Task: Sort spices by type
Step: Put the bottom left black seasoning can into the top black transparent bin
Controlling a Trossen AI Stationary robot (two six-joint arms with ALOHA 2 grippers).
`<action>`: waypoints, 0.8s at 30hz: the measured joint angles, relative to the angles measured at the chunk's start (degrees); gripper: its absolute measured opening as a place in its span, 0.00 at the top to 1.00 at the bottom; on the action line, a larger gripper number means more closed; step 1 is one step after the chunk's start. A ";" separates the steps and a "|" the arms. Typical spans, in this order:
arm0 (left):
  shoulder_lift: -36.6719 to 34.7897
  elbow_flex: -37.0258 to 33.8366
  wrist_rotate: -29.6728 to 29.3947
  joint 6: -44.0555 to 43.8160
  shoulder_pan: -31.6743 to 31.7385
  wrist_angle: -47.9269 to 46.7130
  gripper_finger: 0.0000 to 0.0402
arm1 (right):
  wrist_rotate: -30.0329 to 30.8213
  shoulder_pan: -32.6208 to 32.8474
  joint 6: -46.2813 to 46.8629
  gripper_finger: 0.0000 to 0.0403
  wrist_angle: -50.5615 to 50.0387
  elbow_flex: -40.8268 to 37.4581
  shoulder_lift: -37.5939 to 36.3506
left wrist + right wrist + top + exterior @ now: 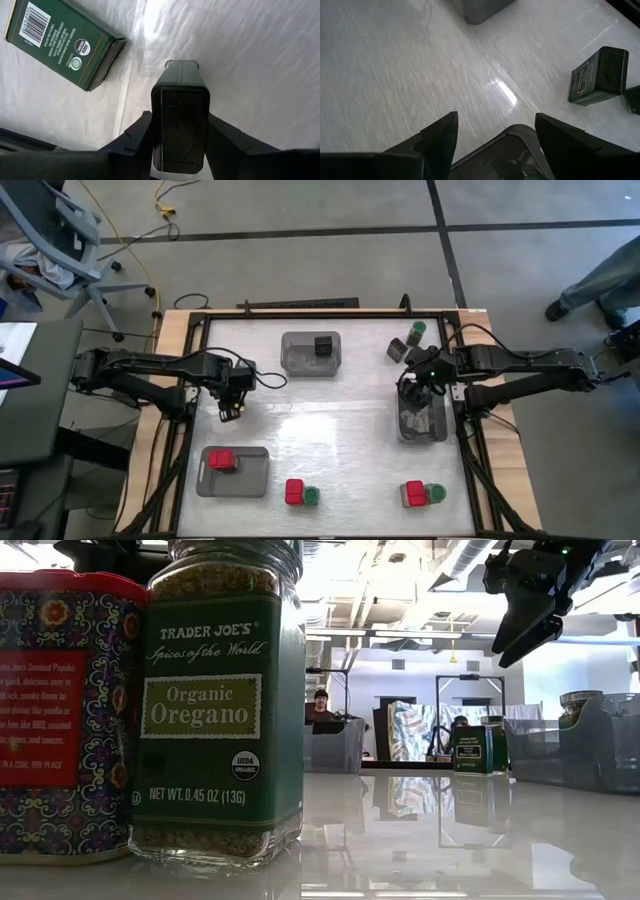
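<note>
My left gripper point(230, 405) is at the table's left side, shut on a dark boxy spice tin point(180, 125). A second green tin with a barcode point(65, 42) lies flat on the table by it. My right gripper point(420, 385) hangs open over the far end of the right grey tray point(421, 425), touching nothing. In the right wrist view its fingers point(496, 119) stand over the tray's rim point(515, 131). Another dark tin point(597, 75) and a green-lidded jar point(417, 332) stand at the far right. A black tin point(323, 345) sits in the far tray. My left gripper pinches the dark tin between its two fingers point(137, 135), one on each long side point(159, 127). The tin lies along the fingers, and its free end point(181, 67) reaches out past the fingertips. Whether it rests on the table I cannot tell.
The near-left grey tray point(250, 480) holds a red box point(222, 460). Two pairs of a red box and a green-lidded jar stand by the near edge point(295, 492) point(414, 493); one pair fills the low view's left point(215, 700). Bare table lies in the middle.
</note>
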 joint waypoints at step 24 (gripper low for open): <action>0.02 23.15 1.53 -11.02 -0.02 -9.78 0.67 | 0.00 0.00 0.02 0.28 -0.47 0.00 0.00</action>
